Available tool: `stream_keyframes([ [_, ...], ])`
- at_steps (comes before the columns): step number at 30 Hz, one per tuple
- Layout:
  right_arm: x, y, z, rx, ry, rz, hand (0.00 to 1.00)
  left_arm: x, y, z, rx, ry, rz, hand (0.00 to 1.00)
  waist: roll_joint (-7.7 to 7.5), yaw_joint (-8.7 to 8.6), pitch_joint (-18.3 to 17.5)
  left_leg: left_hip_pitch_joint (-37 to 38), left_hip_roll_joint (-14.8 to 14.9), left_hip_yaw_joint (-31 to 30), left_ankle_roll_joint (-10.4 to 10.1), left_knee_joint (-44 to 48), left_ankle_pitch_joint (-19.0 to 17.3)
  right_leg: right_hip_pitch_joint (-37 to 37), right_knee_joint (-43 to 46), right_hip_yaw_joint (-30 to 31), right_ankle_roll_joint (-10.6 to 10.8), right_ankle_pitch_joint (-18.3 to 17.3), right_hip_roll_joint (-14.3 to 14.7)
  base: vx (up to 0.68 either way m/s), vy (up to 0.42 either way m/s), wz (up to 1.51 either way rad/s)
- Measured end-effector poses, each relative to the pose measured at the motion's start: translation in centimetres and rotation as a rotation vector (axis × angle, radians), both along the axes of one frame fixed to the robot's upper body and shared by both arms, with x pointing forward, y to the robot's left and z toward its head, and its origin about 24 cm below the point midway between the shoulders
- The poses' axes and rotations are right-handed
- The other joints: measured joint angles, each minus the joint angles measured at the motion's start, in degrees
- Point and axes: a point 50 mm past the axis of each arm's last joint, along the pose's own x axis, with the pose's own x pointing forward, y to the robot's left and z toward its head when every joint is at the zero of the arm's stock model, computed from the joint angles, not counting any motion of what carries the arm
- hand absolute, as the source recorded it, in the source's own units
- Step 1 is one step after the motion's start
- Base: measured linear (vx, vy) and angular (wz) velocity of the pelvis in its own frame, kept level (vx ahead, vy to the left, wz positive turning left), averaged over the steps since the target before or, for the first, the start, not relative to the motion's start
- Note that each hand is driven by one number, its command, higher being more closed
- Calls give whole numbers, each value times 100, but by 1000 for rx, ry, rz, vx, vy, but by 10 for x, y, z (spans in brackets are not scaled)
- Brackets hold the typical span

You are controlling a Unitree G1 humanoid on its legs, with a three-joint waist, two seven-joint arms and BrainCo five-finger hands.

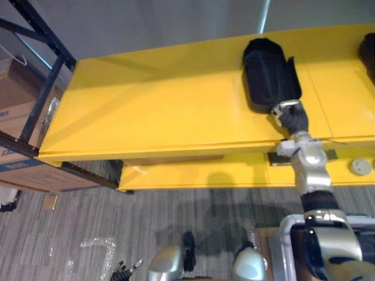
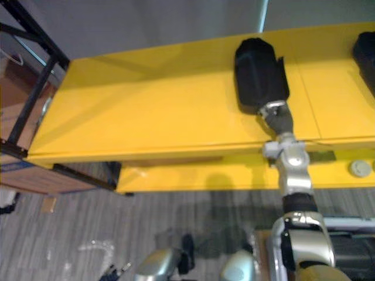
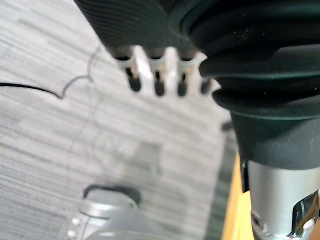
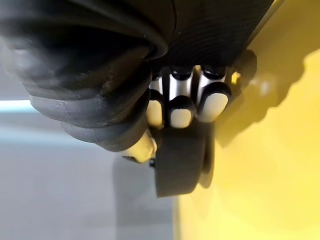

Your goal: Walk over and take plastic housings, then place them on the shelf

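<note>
A black plastic housing [image 1: 266, 70] lies flat on the top of the yellow shelf [image 1: 164, 111], toward its right side. My right hand [image 1: 295, 119] reaches up from the lower right and grips the housing's near end. In the right wrist view its fingers [image 4: 182, 112] curl over the edge of the black housing [image 4: 180, 165], with the thumb beside them, against the yellow surface. My left hand [image 3: 159, 75] hangs low over the grey carpet with relaxed fingers and holds nothing; it also shows at the lower left [image 1: 120, 270].
A second black housing [image 1: 368, 52] lies at the shelf's far right edge. A lower yellow shelf level carries a grey round disc [image 1: 360, 166]. A black metal rack [image 1: 41, 88] with cardboard boxes [image 1: 14, 111] stands at the left. Grey carpet lies below.
</note>
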Motion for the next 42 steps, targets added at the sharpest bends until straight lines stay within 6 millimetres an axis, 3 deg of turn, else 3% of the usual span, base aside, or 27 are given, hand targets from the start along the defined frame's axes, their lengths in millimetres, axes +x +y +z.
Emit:
stream_keyframes([
  [4, -28, 20, 1, 53, -111, 19, 100, -1, 0, -1, -1, 5, 3, 0, -141, -28, -114, 119, 132, 91, -49, -212, 30, 157, -394, 5, -22, 147, 219, 100, -40, -14],
  [6, -54, 26, -9, 130, -146, -17, 100, -3, -2, -2, -6, 16, 7, 0, -419, -128, -360, 195, 200, 154, -69, -370, 41, 254, -695, 16, -47, 228, 378, 133, -35, -13],
  [7, -60, 25, -11, 147, -150, -34, 0, -4, -3, -2, -5, 23, 10, 0, -493, -151, -436, 194, 210, 170, -70, -378, 41, 265, -756, 24, -50, 248, 397, 138, -2, -21],
  [10, -88, 9, -17, 200, -183, -174, 0, -7, 4, -2, 18, 38, 31, 0, -775, -172, -649, 389, 301, 412, -170, -380, -34, 468, -1149, 277, -79, 412, 555, 107, 11, -43],
  [12, -103, -2, -20, 225, -197, -259, 0, -9, 6, -3, 27, 51, 65, 0, -843, -258, -799, 484, 348, 519, -214, -397, -70, 529, -1314, 404, -106, 540, 607, 75, 24, -52],
  [13, -115, -12, -31, 222, -168, -338, 0, -16, 8, -5, 37, 86, 76, 0, -873, -354, -971, 598, 353, 689, -252, -462, -113, 549, -1402, 544, -101, 561, 636, 53, 48, -45],
  [16, -131, -24, -48, 192, -97, -454, 0, -22, 7, -7, 36, 118, 87, 0, -818, -468, -1128, 689, 374, 833, -262, -509, -169, 554, -1483, 704, -82, 613, 688, 29, 33, -36],
  [19, -154, -39, -80, 226, 25, -606, 0, -26, 6, -10, 42, 157, 89, 0, -723, -638, -1277, 774, 369, 994, -268, -614, -173, 535, -1566, 848, -72, 672, 712, -30, 25, -31],
  [20, -168, -45, -98, 254, 99, -669, 0, -24, 5, -11, 39, 158, 80, 0, -692, -673, -1299, 840, 371, 1075, -270, -653, -174, 532, -1568, 927, -68, 678, 740, -65, -1, -22],
  [24, -195, -41, -135, 293, 248, -739, 0, -22, 1, -12, 35, 170, 43, 0, -621, -780, -1373, 895, 375, 1142, -295, -763, -154, 513, -1577, 992, -69, 698, 783, -100, -13, -14],
  [28, -198, -34, -139, 286, 255, -714, 0, -20, -2, -13, 36, 192, -16, 0, -553, -796, -1461, 892, 368, 1290, -307, -855, -139, 408, -1602, 1136, -71, 736, 792, -59, 7, -20],
  [33, -189, -29, -136, 308, 229, -726, 0, -21, 1, -15, 43, 263, -150, 0, -618, -774, -1505, 1019, 406, 1749, -376, -987, -88, 238, -1771, 1598, -122, 947, 971, -5, -20, -40],
  [36, -190, -31, -136, 325, 226, -757, 0, -23, 0, -16, 60, 305, -257, 0, -649, -869, -1510, 1127, 426, 2008, -412, -990, -127, 235, -1840, 1831, -125, 988, 1010, 23, -1, -51],
  [39, -197, -33, -140, 350, 244, -790, 0, -27, -1, -17, 58, 349, -328, 0, -660, -992, -1508, 1297, 482, 2350, -492, -934, -261, 217, -1855, 2154, -134, 999, 1156, 8, -27, -62],
  [41, -202, -33, -143, 343, 262, -780, 0, -31, 1, -18, 47, 358, -306, 0, -642, -1071, -1515, 1305, 579, 2506, -529, -560, -506, 201, -1842, 2406, -137, 996, 1232, 11, -21, -73],
  [42, -204, -33, -146, 341, 270, -762, 0, -32, 1, -18, 38, 355, -277, 0, -636, -1071, -1515, 1181, 692, 2403, -448, -61, -695, 134, -1783, 2628, -139, 993, 1277, 16, -37, -71],
])
